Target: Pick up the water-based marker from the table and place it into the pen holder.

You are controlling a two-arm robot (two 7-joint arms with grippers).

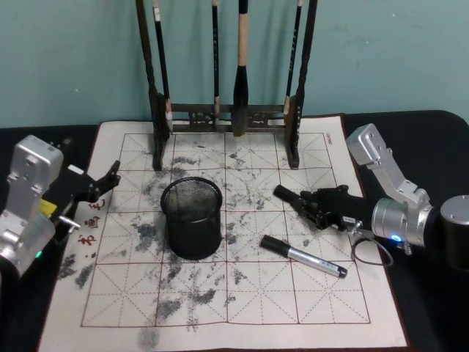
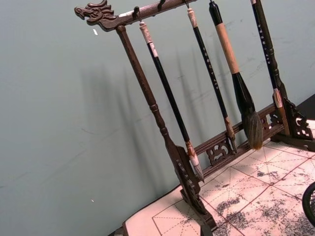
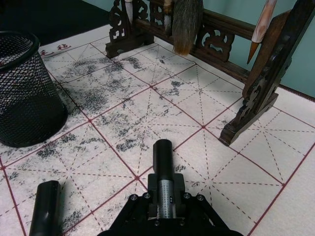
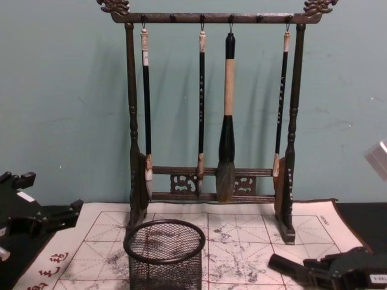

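Head view: marker (image 1: 304, 258) beside right pincer (image 1: 282, 193).

The pen holder (image 1: 192, 220) is matt black wire mesh; the brush rack (image 3: 268, 73) behind it dark wood; the sheet (image 1: 293, 301) beneath ink-blotched paper.

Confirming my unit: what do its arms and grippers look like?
The left arm and right arm are boxy silver-grey metal; the left gripper and right gripper are black. A thin black cable loops by the right wrist, near a blue light.

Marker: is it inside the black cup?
No, the marker lies on the mat beside the cup.
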